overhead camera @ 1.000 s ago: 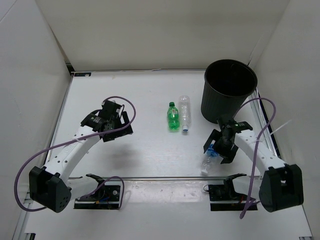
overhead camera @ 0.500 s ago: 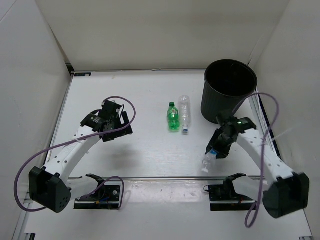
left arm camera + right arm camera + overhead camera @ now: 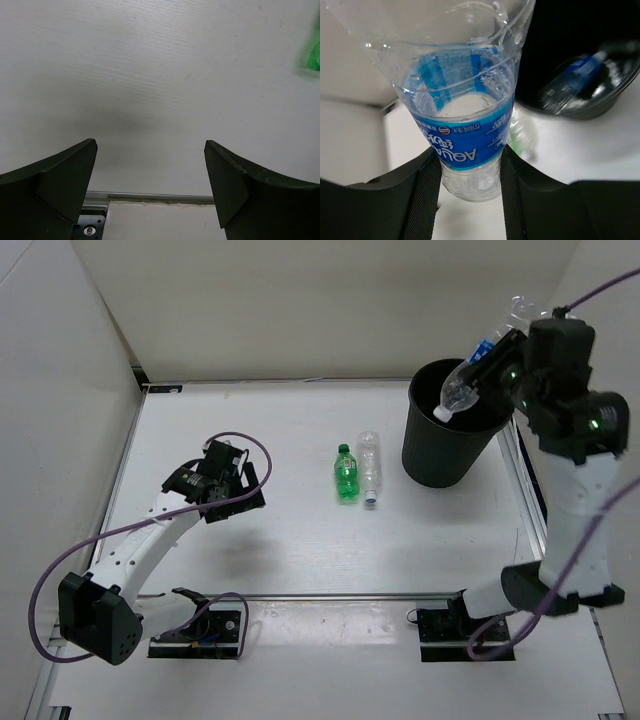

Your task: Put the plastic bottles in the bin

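Observation:
My right gripper (image 3: 497, 353) is raised high and shut on a clear bottle with a blue label (image 3: 461, 389), tilted cap-down over the mouth of the black bin (image 3: 438, 456). In the right wrist view the fingers (image 3: 422, 195) press both sides of that bottle (image 3: 465, 135) toward its cap end. Another blue-labelled bottle (image 3: 576, 76) lies inside the bin (image 3: 600, 109). A green bottle (image 3: 347, 475) and a plain clear bottle (image 3: 371, 466) lie side by side mid-table. My left gripper (image 3: 254, 490) hangs open over bare table, left of them. Its wrist view shows a green edge (image 3: 315, 54) at the far right.
White walls close in the table on the left, back and right. A metal rail (image 3: 330, 594) runs along the near edge, in front of the arm bases. A purple cable (image 3: 245, 440) loops over the left arm.
My right gripper shut on the blue-labelled bottle at the front right of the table and carried it up over the bin. The left arm has stayed still.

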